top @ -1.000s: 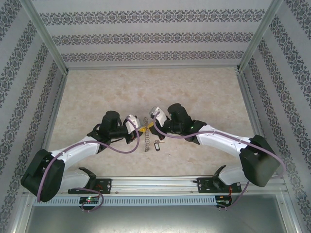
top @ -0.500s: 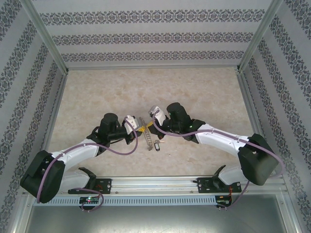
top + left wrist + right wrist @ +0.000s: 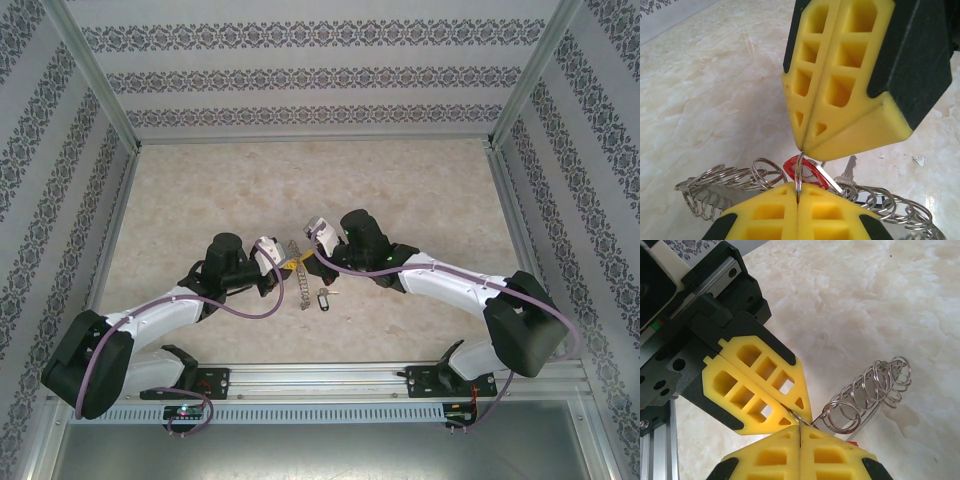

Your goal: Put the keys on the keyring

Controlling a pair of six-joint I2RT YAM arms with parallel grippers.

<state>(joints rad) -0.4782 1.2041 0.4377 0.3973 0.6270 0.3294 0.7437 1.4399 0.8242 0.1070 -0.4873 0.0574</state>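
**Progress.** We find the left gripper (image 3: 797, 197) and the right gripper (image 3: 802, 148) tip to tip above the middle of the table (image 3: 400, 180). Both are closed, with their yellow fingers pressed flat together. Each pinches the same small ring (image 3: 798, 174), the left from below and the right from above. The red key (image 3: 809, 173) sits just behind that ring, its metal blade pointing right. We cannot tell whether the ring belongs to this key or to the keyring (image 3: 737, 176). The keyring's coils hang in the air above the table to either side of the left fingers.

We judge the red key to be mid-threading and not confirmed as mounted. The dark key (image 3: 322, 298) lies loose on the table, near and slightly right of the grippers and apart from the coil. It has not been attended to.

**Clearances.** The two sets of fingers touch or almost touch, so there is no margin between them. Any pull must be coordinated, or the ring will twist or slip. Open tabletop lies on the far side and to both sides. The side walls (image 3: 70, 200) and the near rail (image 3: 320, 378) stand well apart from the work.
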